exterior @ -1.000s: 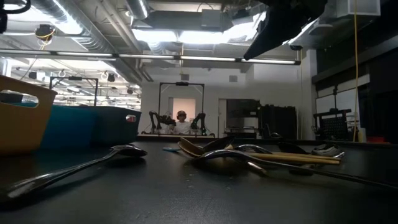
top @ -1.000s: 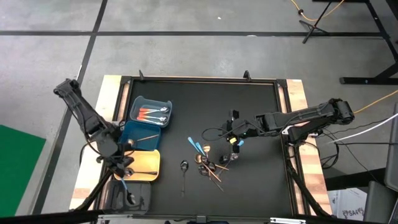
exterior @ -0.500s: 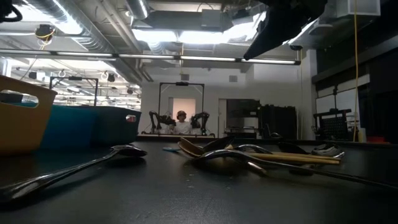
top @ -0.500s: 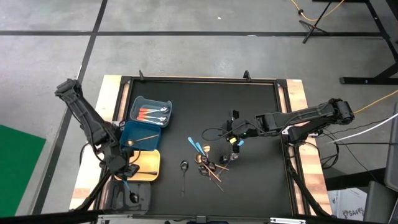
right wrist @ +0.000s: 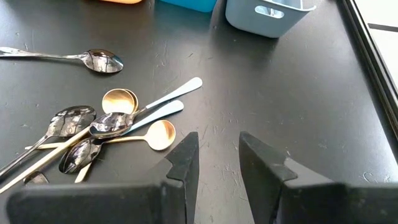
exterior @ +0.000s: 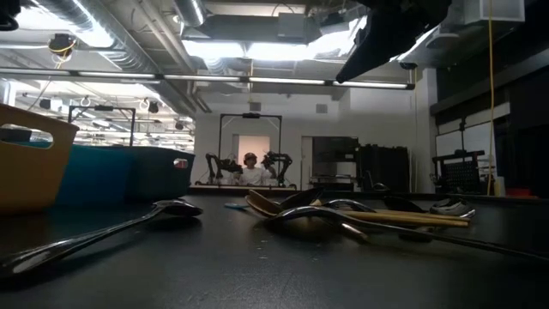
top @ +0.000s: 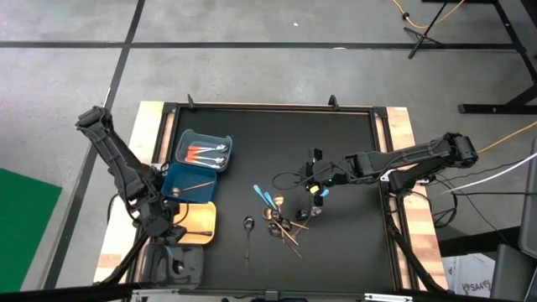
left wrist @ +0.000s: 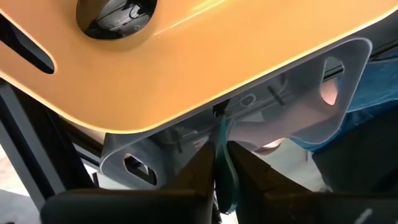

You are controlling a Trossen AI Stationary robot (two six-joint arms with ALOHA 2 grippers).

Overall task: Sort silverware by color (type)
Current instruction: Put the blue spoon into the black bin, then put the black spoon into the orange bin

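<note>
— Two arms are in view? Tell me how each one stands.

— Yes. In the high view my left arm rises to a bent elbow at the left of the frame, then slopes down to the lower right. The left gripper hangs there at the edge of the yellow bin. My right arm comes in from the right edge and stretches almost flat toward the middle of the table.

— And the grippers?

— A light blue utensil sits at the left gripper, above the grey bin. It is gripped. The right gripper is spread wide with nothing in it, hovering over bare table.

— Where is the silverware?

— Most lies in a pile at lower centre, near the right gripper. Two light blue spoons touch it, one dark spoon lies apart on its left, and orange-handled pieces lie in the pale bin at upper left.
</note>
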